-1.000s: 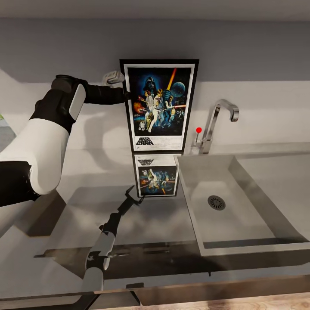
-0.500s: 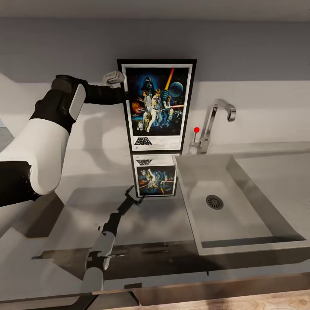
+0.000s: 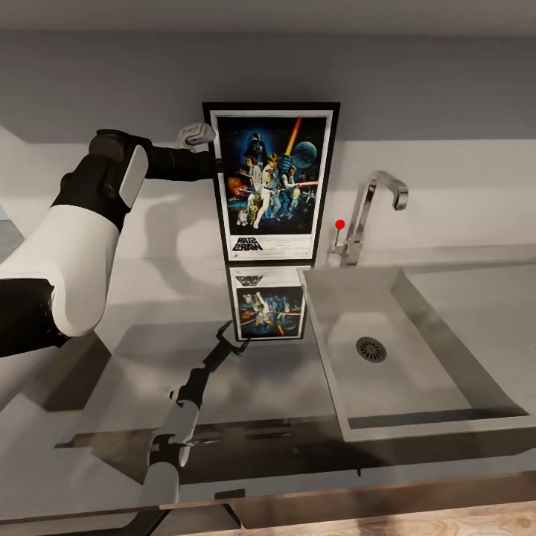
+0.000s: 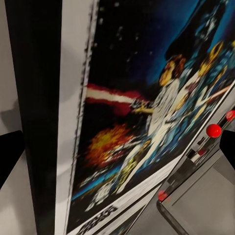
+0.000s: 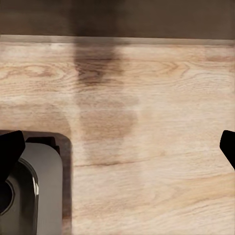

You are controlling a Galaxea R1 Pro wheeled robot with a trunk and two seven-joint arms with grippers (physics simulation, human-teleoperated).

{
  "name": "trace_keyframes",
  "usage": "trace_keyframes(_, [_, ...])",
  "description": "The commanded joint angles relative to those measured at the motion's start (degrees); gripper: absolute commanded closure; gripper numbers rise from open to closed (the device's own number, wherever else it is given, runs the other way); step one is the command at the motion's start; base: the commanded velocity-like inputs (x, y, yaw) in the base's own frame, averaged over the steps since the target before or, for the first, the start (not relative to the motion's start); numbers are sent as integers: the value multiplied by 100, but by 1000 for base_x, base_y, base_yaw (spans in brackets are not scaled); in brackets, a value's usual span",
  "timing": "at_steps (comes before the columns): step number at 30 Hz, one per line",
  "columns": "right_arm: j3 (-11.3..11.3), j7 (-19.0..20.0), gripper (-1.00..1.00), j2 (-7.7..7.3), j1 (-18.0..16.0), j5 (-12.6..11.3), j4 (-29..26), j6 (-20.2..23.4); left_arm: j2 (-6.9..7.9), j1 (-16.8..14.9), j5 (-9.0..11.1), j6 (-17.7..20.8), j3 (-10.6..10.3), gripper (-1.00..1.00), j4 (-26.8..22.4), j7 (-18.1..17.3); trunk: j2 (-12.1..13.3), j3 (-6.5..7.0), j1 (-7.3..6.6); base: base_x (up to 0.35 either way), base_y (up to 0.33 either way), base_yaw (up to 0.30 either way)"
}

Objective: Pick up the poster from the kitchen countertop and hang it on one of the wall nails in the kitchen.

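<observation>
The poster [image 3: 272, 182] stands upright on the kitchen countertop [image 3: 171, 286], leaning on the wall just left of the tap. My left gripper [image 3: 217, 162] reaches its left edge at mid height. In the left wrist view the poster [image 4: 147, 117] is very close, its black frame edge lies between the fingers, and the left gripper [image 4: 117, 152] is open with the fingertips [image 4: 10, 156] spread wide. My right gripper [image 5: 117, 147] is open over wooden floor, holding nothing.
A fainter mirror image [image 3: 269, 301] of the poster shows in the glossy slab. The chrome tap [image 3: 372, 208] with a red knob [image 3: 340, 224] stands right of the poster, behind the sunken sink [image 3: 447, 402]. Grey robot base [image 5: 34, 191] lies below the right gripper.
The whole head view slid slightly left a second ago, so the camera moved. Arm and gripper keep their places relative to each other.
</observation>
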Motion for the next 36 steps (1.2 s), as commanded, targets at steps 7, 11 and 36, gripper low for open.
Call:
trace_keyframes(7, [4, 10, -100, -4, -9, -26, 21, -31, 1, -3, 0, 36, 10, -100, -3, -14, -2, -5, 0, 0, 13, 0])
trace_keyframes(11, [4, 9, -100, -2, -9, -26, 20, -31, 5, -3, 0, 36, 5, -100, -6, -14, -2, -5, 0, 0, 28, 0])
trace_keyframes(36, [4, 9, -100, 4, -9, -26, 22, -29, 10, -3, -9, 36, 12, -100, -12, -10, -2, -5, 0, 40, 2, 0])
